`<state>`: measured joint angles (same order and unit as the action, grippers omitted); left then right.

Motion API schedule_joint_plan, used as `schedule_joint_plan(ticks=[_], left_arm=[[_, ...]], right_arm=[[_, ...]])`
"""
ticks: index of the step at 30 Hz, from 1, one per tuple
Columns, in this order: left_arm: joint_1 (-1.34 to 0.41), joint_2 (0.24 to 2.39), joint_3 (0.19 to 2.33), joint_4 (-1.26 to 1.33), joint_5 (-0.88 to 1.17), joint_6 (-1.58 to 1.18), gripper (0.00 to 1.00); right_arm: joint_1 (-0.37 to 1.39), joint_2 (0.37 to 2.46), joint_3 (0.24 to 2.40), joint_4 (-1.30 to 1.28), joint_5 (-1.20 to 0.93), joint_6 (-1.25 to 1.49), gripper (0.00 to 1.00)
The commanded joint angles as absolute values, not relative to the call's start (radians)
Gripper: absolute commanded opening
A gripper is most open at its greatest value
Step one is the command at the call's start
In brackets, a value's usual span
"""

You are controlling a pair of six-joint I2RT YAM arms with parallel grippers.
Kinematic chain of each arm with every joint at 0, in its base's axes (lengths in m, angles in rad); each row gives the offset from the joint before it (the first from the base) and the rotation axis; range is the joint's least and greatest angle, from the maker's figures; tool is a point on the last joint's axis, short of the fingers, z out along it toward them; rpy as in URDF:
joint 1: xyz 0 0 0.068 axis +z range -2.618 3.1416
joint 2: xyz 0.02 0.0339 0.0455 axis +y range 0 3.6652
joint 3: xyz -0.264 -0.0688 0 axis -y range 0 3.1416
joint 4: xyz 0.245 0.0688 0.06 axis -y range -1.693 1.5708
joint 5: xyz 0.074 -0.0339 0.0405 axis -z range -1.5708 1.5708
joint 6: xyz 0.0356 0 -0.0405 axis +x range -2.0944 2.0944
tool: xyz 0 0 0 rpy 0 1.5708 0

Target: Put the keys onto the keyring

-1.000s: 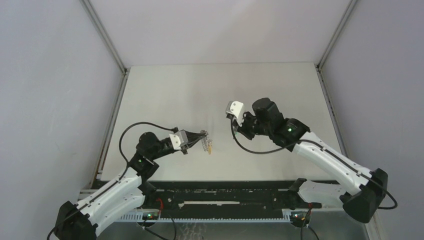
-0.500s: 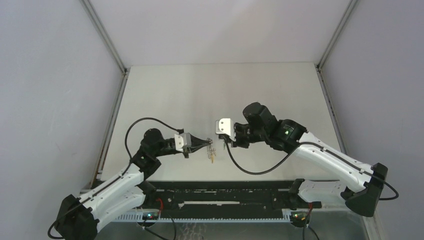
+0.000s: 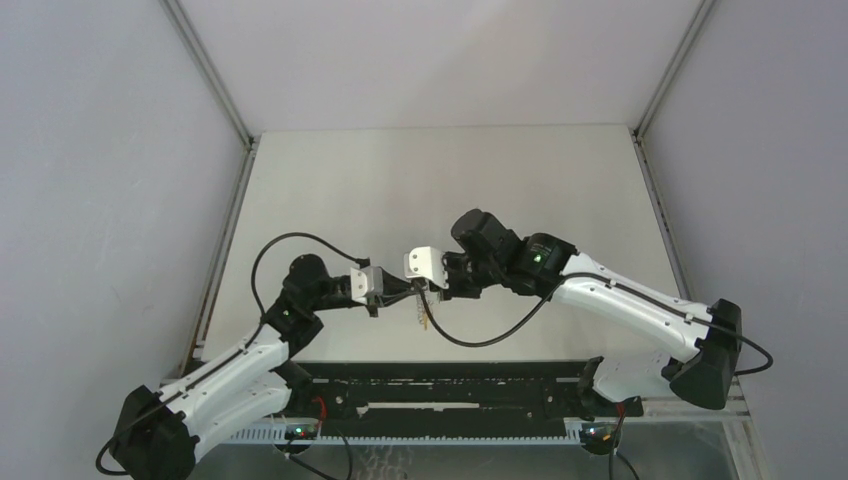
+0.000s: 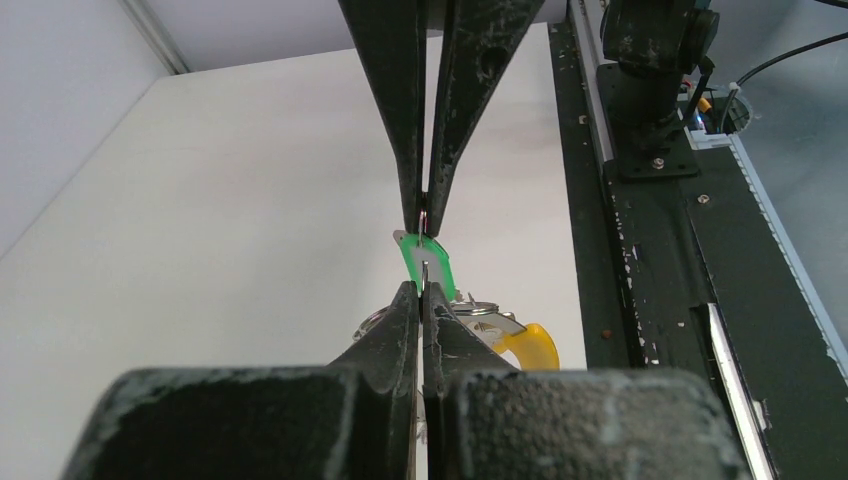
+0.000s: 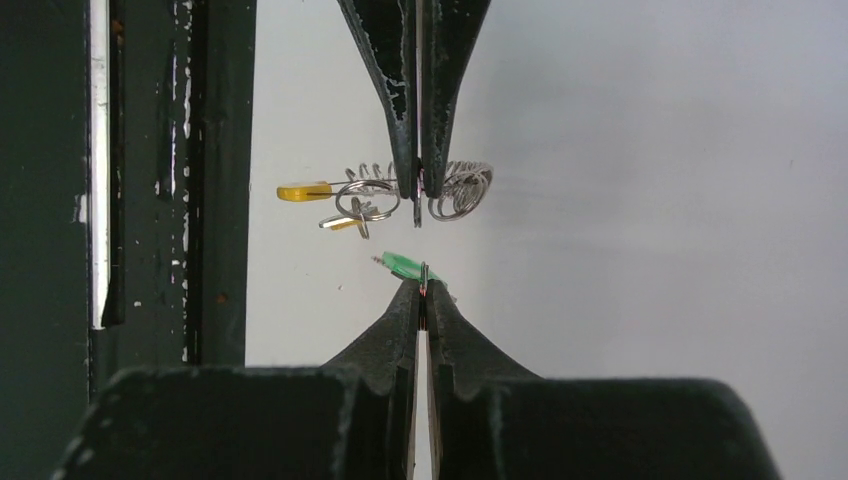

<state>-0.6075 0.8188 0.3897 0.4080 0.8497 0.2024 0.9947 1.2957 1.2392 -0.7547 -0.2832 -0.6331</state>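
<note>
Where the arms meet: near the middle of the table (image 3: pixel 330 180), well back from its near edge, with the two sets of tips facing each other.
Left arm (image 3: pixel 240 360): reaches in from 8 o'clock in the overhead view, forearm low and nearly level.
Left gripper (image 5: pixel 418 188): fingers pressed together, pinching the wire of the keyring. In the right wrist view it enters from 12 o'clock.
Keyring (image 5: pixel 462 190): grey wire seen edge-on as a row of loops, held clear of the table and spreading toward 3 and 9 o'clock from the pinch.
Yellow key (image 5: pixel 305 192): at 9 o'clock of the pinch, hanging at the keyring's end by a small split ring (image 5: pixel 365 205), head pointing to 9 o'clock.
Green key (image 5: pixel 403 265): not on the keyring. It sits at 6 o'clock of it in the right wrist view, with a gap showing between the two.
Right gripper (image 5: pixel 422 292): fingers closed narrow, nipping the green key at its edge.
Right arm (image 3: pixel 620 300): comes in from 4 o'clock in the overhead view, elbow raised, a black cable (image 3: pixel 480 335) looping under the wrist.
Contact between green key and left fingers: none, though they overlap in the left wrist view.
</note>
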Motion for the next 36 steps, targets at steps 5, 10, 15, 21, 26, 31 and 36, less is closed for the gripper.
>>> schedule_joint_plan(ticks=[5,10,15,21,26,31,36], left_arm=[[-0.614,0.81,0.452,0.446,0.86,0.209,0.0],[-0.614,0.811,0.454,0.446,0.859,0.209,0.0],[-0.614,0.808,0.452,0.449,0.86,0.206,0.0],[-0.614,0.808,0.451,0.451,0.861,0.206,0.0],[-0.614,0.808,0.45,0.451,0.855,0.206,0.0],[-0.614,0.805,0.447,0.452,0.842,0.207,0.0],[-0.614,0.799,0.443,0.451,0.829,0.209,0.0]], right_arm=[[1.044,1.31,1.291,-0.732,-0.19,-0.667,0.0],[1.068,1.315,1.29,-0.72,-0.145,-0.682,0.0],[1.081,1.312,1.287,-0.706,-0.129,-0.691,0.0],[1.091,1.293,1.265,-0.664,-0.121,-0.697,0.0],[1.094,1.29,1.264,-0.661,-0.134,-0.699,0.0],[1.097,1.289,1.264,-0.675,-0.14,-0.701,0.0],[1.1,1.283,1.264,-0.69,-0.125,-0.698,0.0]])
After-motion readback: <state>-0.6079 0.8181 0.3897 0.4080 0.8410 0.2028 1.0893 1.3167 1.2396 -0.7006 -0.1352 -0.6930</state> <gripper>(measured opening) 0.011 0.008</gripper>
